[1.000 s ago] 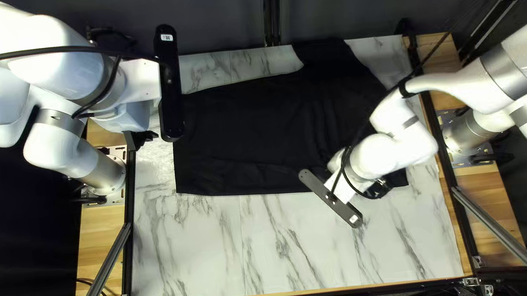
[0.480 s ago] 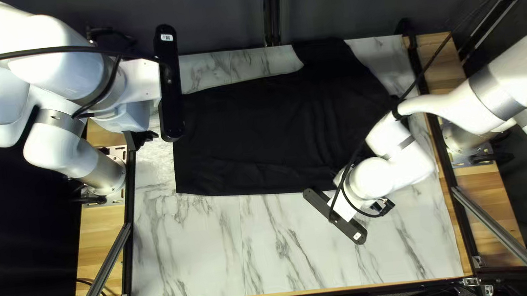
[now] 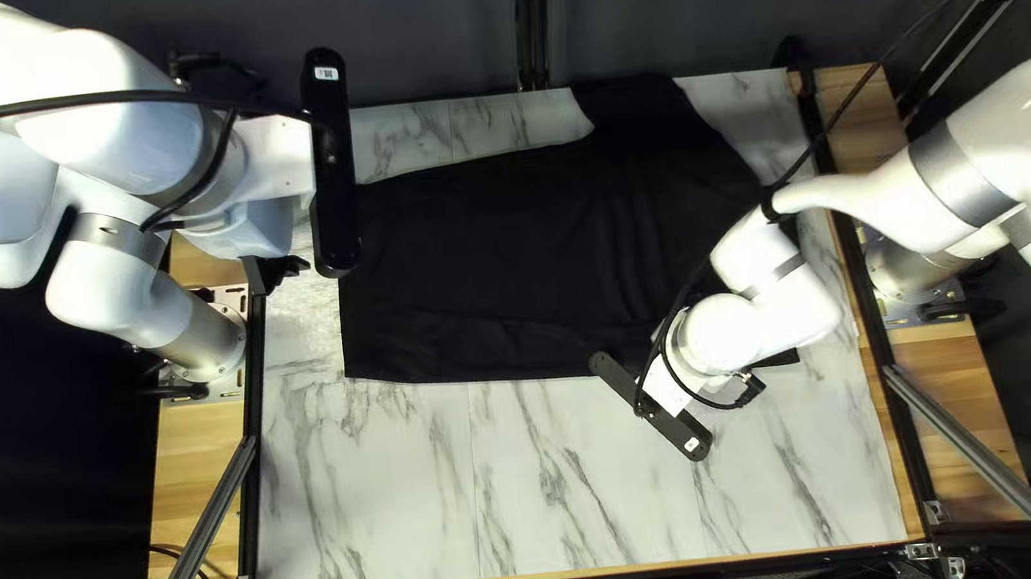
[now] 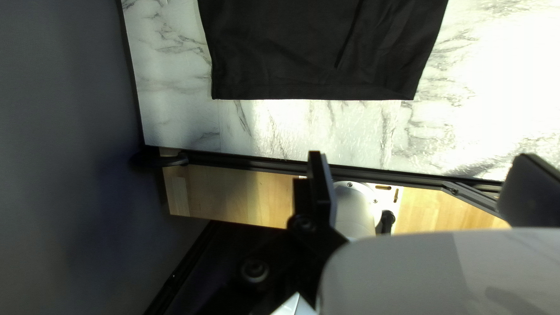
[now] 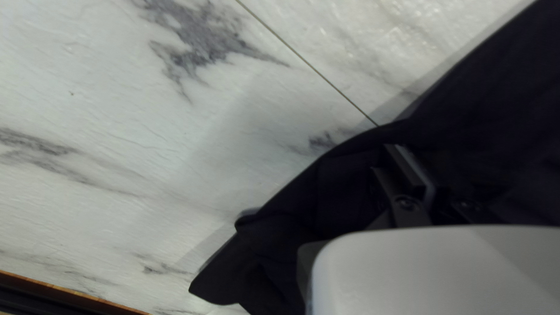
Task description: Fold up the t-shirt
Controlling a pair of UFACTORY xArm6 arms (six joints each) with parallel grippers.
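Tabletop point(image 3: 371, 500), grey-veined, under black T-shirt point(image 3: 511, 251), dark curtain point(image 3: 421, 29) beyond

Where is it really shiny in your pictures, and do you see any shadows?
In the left wrist view, strong glare turns part of the marble tabletop almost white beside the black t-shirt; in the right wrist view, a soft grey shadow falls on the tabletop along the t-shirt's edge; in the top left view, a shiny patch shows near the tabletop's left edge.
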